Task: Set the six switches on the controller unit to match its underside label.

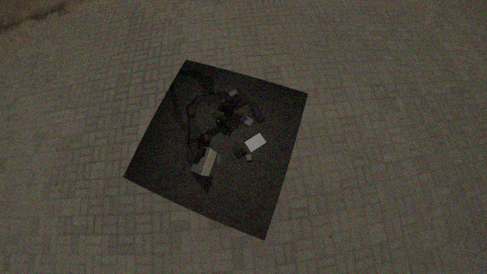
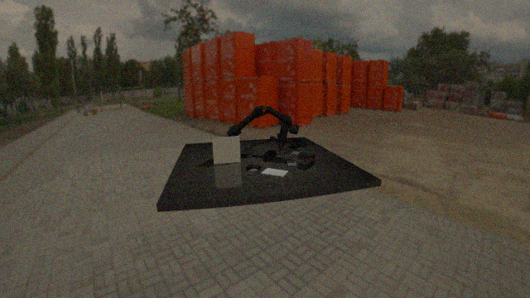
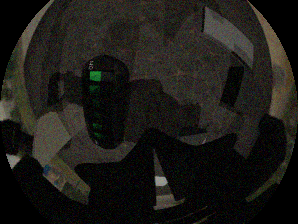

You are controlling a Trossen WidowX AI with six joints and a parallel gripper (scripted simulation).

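The dark controller unit (image 3: 118, 112) lies with its switch side up in the wrist view, left of my gripper. Its switches run in a row along its left side, near a small ON print. The top switch's green end (image 3: 95, 76) is bright; the green ends below are dim, and their settings cannot be read surely. The underside label is hidden. My gripper (image 3: 150, 131) (image 2: 281, 147) is shut and empty, pointing down above the bench (image 2: 195, 196) (image 1: 243, 205), beside the unit. The top view is too dark to separate unit from arm.
A pale upright box (image 1: 206, 163) (image 2: 226, 150) stands near the arm's base. A white flat plate (image 1: 256, 142) (image 2: 275, 172) lies on the bench, with a small light block (image 1: 249, 157) beside it. Another light piece (image 1: 248, 121) and a dark module (image 2: 306, 161) are near the arm.
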